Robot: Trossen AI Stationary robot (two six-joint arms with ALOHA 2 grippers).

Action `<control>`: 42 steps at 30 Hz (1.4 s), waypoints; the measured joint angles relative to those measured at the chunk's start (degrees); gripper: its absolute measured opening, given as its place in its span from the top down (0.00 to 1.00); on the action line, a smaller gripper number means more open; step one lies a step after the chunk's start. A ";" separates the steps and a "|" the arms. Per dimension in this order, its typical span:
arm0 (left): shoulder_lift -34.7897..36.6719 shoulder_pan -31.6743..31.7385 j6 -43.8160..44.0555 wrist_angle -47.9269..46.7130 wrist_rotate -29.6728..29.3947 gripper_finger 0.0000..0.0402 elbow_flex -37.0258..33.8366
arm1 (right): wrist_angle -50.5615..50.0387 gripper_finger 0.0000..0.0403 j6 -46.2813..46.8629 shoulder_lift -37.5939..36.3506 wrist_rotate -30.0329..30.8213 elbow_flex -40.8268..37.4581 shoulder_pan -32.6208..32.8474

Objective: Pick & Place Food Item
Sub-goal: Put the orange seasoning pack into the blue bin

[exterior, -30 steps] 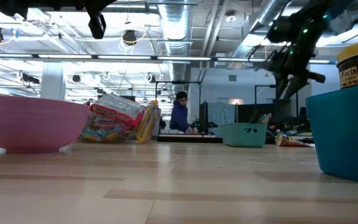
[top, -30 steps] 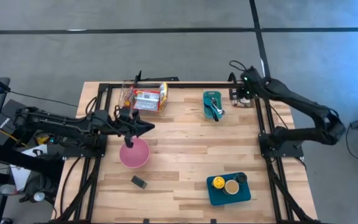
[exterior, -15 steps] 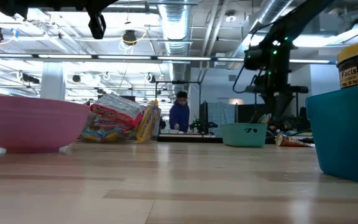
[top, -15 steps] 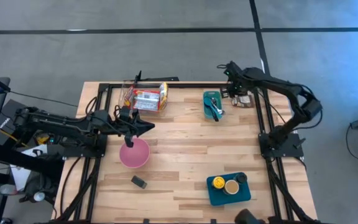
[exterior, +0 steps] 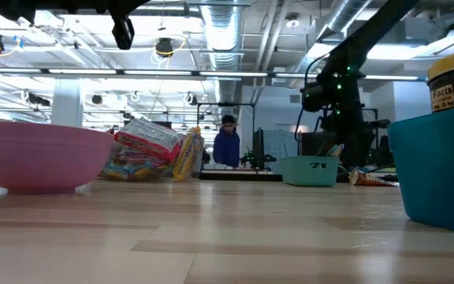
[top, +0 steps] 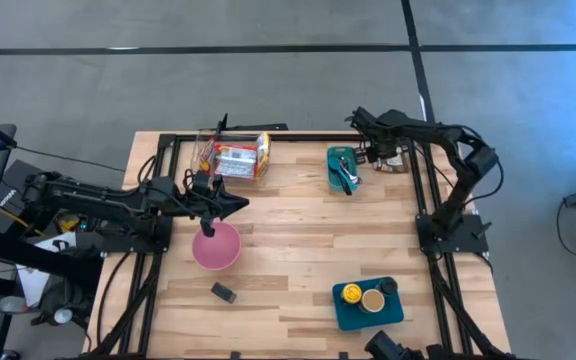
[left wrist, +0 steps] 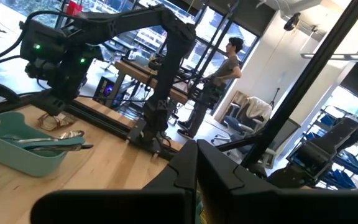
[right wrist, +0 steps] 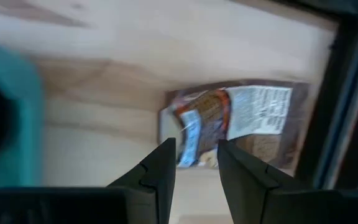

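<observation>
Brown crinkled snack packet (right wrist: 238, 127) lies flat at wooden table (top: 298, 235) far right corner. Right gripper (right wrist: 194, 163) hovers above, fingers parted, empty. Left gripper (top: 236, 205) pressed together above pink bowl (top: 216, 246).

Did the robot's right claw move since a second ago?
Yes. The right gripper came down, with only a small shift sideways, now over the snack packet.

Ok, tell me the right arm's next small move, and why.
Probably lower straight down onto the brown snack packet. The right gripper hangs above it at the table's far right corner, fingers parted and empty, the packet's near edge showing between them, so a short descent should bracket it for a grasp.
</observation>
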State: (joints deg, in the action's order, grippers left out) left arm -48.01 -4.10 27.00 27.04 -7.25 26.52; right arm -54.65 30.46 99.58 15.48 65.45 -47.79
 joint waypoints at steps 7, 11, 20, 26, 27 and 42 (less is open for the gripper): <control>0.00 0.00 -0.04 0.01 -0.04 0.99 0.00 | 1.31 0.72 -0.46 3.63 1.49 0.00 0.04; 0.00 0.00 -0.07 0.01 -0.52 0.99 0.00 | 1.33 0.72 -0.46 4.84 1.53 -0.04 0.04; 0.00 0.00 -0.14 0.01 -1.33 0.99 0.00 | 1.55 0.76 0.00 3.90 4.35 -0.04 0.04; 0.00 0.00 -0.19 0.01 -1.33 0.99 0.00 | 1.86 0.87 0.00 3.86 5.46 -0.04 0.04; 0.00 0.00 -0.17 0.03 -1.33 0.99 0.00 | 1.86 0.89 0.00 3.86 5.55 -0.04 0.04; 0.00 0.00 -0.17 0.01 -1.32 0.99 0.00 | 2.38 1.00 0.23 3.22 5.77 -0.04 1.04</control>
State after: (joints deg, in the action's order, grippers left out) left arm -48.01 -4.10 26.83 27.05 -8.57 26.52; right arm -52.27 30.69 102.79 21.26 65.41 -46.75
